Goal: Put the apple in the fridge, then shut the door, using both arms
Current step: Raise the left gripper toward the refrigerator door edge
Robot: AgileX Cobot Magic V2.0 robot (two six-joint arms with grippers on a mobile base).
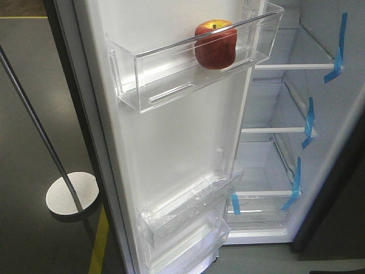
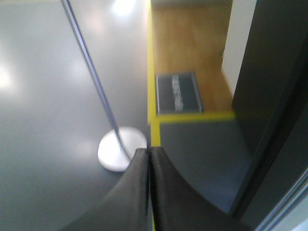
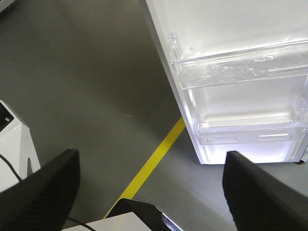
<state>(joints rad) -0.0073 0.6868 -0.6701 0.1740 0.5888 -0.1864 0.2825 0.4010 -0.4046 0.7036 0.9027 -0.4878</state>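
Grey floor (image 1: 34, 114); apple (image 1: 215, 44) binned on the open door (image 1: 171, 131).
Door's outside lies right of my pressed-together left gripper (image 2: 148, 150); right gripper (image 3: 151, 156) spread.

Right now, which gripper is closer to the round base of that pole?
Left, probably. The left gripper, shut, points at the floor beside the base. The right gripper, open, faces the bins on the door, with no base in its view.

The apple (image 1: 215, 44) looks glossy, the door (image 1: 171, 142) smooth white with clear plastic bins (image 1: 159, 74), the floor (image 1: 23, 171) shiny grey.
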